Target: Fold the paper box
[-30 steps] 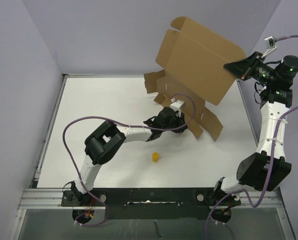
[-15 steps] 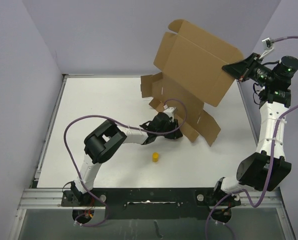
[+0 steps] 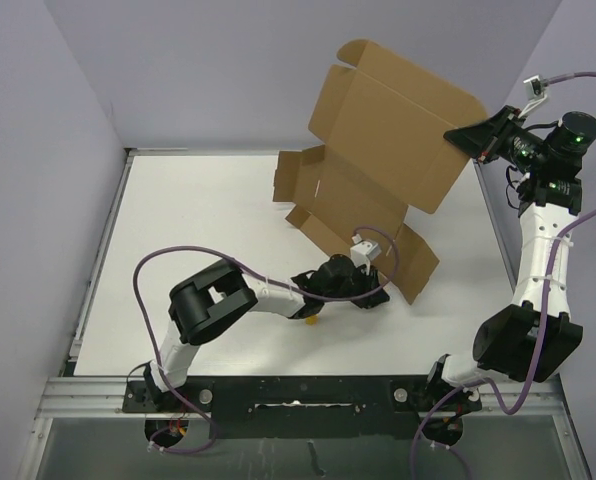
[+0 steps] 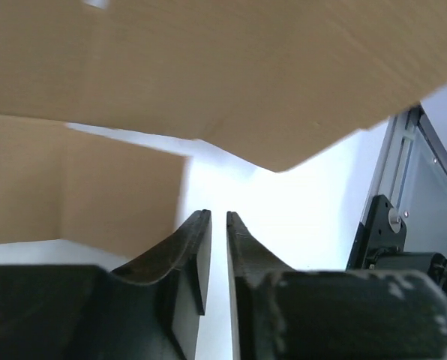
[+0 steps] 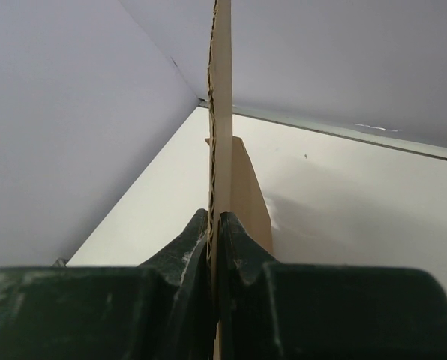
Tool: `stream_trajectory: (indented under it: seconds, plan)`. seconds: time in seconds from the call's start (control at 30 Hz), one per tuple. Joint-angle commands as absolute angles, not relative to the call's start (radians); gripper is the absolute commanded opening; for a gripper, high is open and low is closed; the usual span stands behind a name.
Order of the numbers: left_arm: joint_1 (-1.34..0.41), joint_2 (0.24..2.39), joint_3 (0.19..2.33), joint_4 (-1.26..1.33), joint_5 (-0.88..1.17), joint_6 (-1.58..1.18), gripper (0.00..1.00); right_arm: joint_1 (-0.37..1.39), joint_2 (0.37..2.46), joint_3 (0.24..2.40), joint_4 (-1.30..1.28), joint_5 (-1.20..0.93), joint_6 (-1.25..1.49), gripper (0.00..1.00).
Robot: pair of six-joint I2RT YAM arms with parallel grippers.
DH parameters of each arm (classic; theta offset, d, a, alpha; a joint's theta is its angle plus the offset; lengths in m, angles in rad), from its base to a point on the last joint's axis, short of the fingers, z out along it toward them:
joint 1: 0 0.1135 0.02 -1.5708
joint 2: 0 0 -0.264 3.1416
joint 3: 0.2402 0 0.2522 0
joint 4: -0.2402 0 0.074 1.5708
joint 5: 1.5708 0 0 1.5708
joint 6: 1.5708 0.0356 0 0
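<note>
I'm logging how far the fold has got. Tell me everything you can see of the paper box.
The paper box is a plain brown cardboard sheet, die-cut with flaps, tabs and slits, not yet folded into shape. Its large panel is raised above the table and tilted, pinched at its right edge by the right gripper. The lower flaps reach down to about table level beside the left gripper, whose nearly closed fingers hold none of it.

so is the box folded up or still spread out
Spread out, not folded. The box is one open sheet, creased, its flaps splayed, held up off the table by an edge pinched in the right jaws.
</note>
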State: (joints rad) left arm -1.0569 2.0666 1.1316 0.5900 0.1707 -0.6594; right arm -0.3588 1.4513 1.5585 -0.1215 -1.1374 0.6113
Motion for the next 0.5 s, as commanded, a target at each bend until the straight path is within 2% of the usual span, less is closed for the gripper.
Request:
stream_trajectory:
  seconds: [0.0,0.23,0.47]
  plan:
    - [-1.101,1.997,1.180,0.640,0.078,-0.566,0.10,-0.354,1.425,1.566,-0.090,-1.147,0.620,0.00]
    - [-1.168,1.923,1.199,0.539,-0.028,-0.425,0.10,-0.355,1.424,1.558,-0.078,-1.144,0.626,0.00]
    - [-1.207,2.002,1.273,0.482,-0.088,-0.399,0.11,-0.356,1.417,1.555,-0.077,-1.146,0.629,0.00]
